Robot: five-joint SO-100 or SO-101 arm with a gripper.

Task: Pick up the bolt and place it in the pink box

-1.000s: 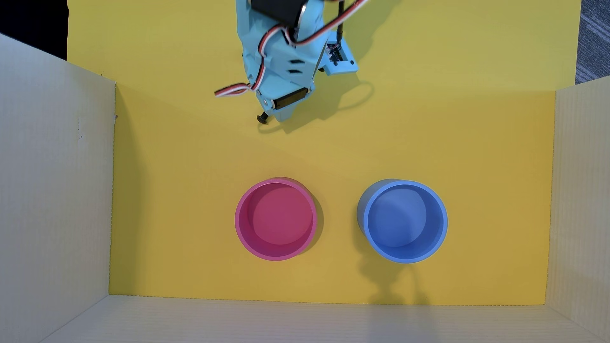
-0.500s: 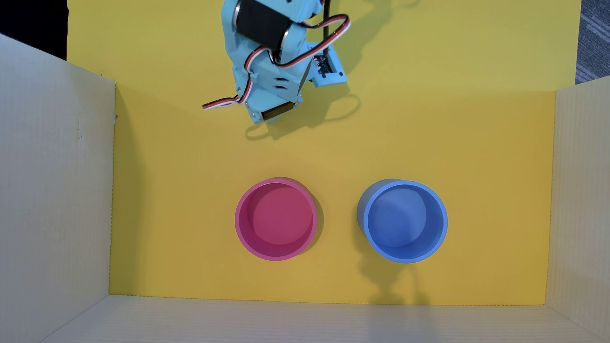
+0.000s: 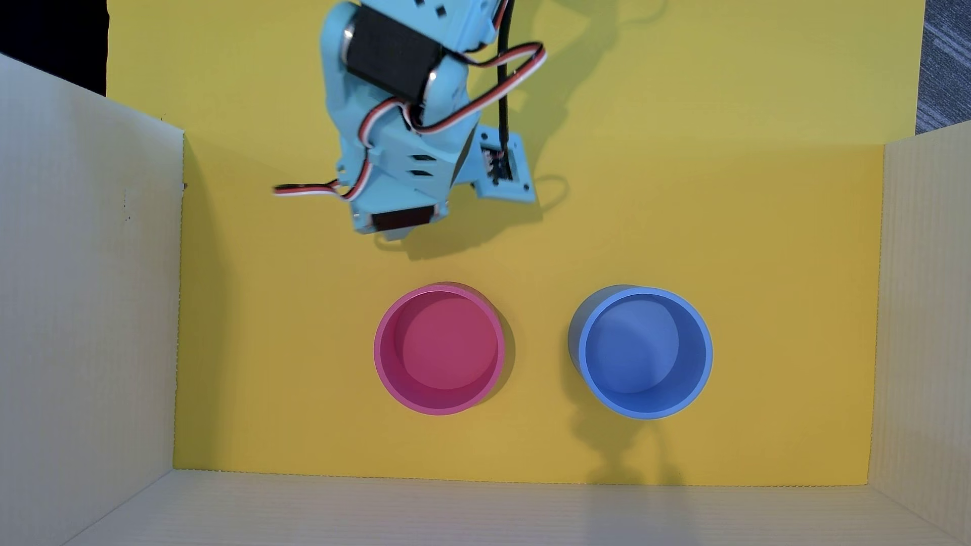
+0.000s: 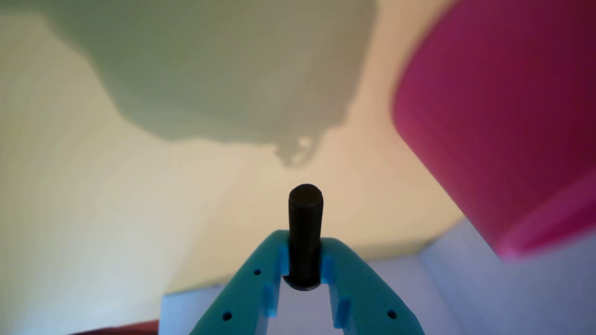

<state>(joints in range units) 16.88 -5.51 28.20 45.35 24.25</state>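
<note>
In the wrist view the small black bolt [image 4: 305, 223] stands upright between the teal fingers, threaded shaft pointing toward the camera. My gripper [image 4: 305, 245] is shut on it, above the yellow floor. The pink box [image 4: 493, 121] fills that view's upper right, blurred and close. In the overhead view the pink box [image 3: 446, 349] sits upright and empty at the centre. The teal arm [image 3: 394, 157] hangs above it in the frame, a little left. Its wrist covers the fingers and the bolt there.
A blue round cup [image 3: 643, 352] stands empty to the right of the pink box. Pale cardboard walls [image 3: 89, 315] enclose the yellow floor [image 3: 273, 341] on the left, the right [image 3: 925, 315] and along the bottom [image 3: 473, 514]. Servo cables loop off the arm's left side.
The arm has moved down the overhead frame toward the pink box and slightly left. The bolt, seen beside the gripper tip a second ago, is now hidden under the wrist.
</note>
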